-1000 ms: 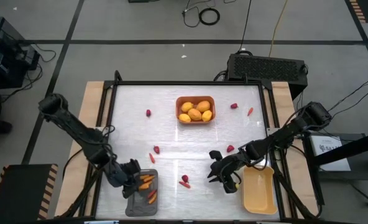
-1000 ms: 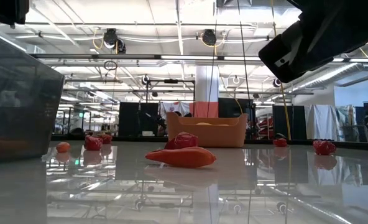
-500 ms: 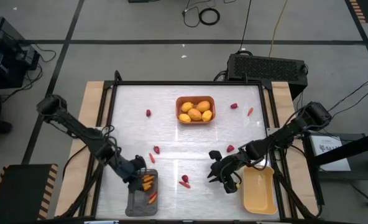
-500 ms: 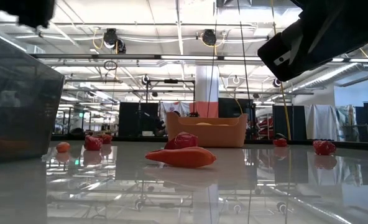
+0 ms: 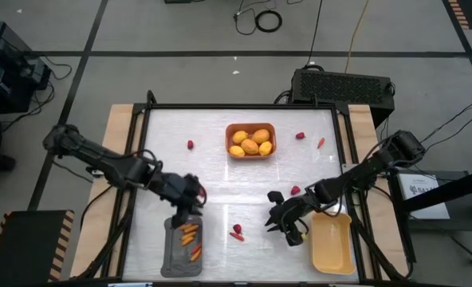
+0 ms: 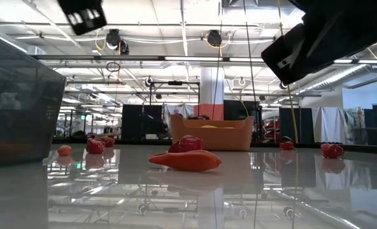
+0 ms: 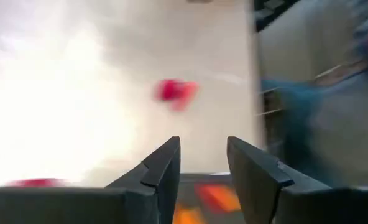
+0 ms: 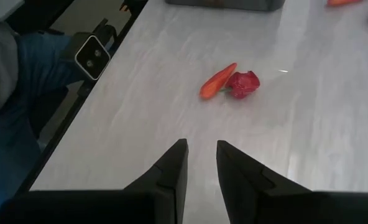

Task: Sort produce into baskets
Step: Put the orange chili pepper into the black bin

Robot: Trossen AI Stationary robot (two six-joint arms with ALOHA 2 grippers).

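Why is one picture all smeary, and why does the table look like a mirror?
Left wrist view: motion-blurred; the red berry is smeared and the table glares white. Low view: the glossy table mirrors the ceiling lights and the carrot. Right wrist view: sharp, with only a soft sheen on the table.

Lemon basket (image 5: pixel 250 127) sits upper centre; carrot basket (image 5: pixel 182 257) lower left; third basket (image 5: pixel 332 255) lower right. A carrot (image 5: pixel 236 236) touching a berry (image 5: pixel 237 229) lies between the lower two.

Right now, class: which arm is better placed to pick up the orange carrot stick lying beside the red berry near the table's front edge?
Probably the right. The right gripper hovers just beside the orange carrot stick and red berry, empty, facing them. The left gripper sits farther off, above the dark grey tray.
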